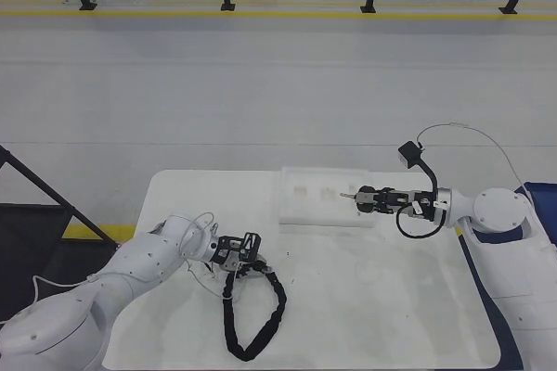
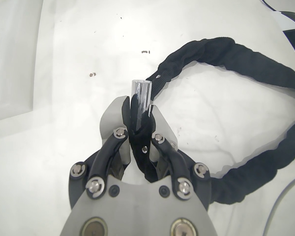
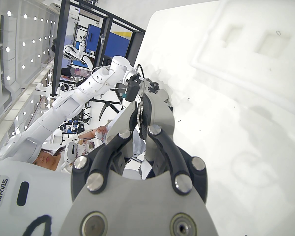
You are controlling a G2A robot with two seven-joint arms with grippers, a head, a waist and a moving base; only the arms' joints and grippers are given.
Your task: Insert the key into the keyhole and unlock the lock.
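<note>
Chrome lock cylinder (image 2: 141,94) on black fabric-sleeved chain (image 2: 260,67), pinched by left gripper (image 2: 139,106), right gripper (image 3: 140,109) pinching key (image 1: 347,196)

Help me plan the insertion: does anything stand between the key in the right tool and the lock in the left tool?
Nothing visible does. The right tool holds the key over the tray; the left tool grips the lock by its chrome end. Only the low tray edge lies below the gap.

No legible text, label, number on lock (image 2: 141,99), key (image 1: 346,196), table (image 1: 371,306).
</note>
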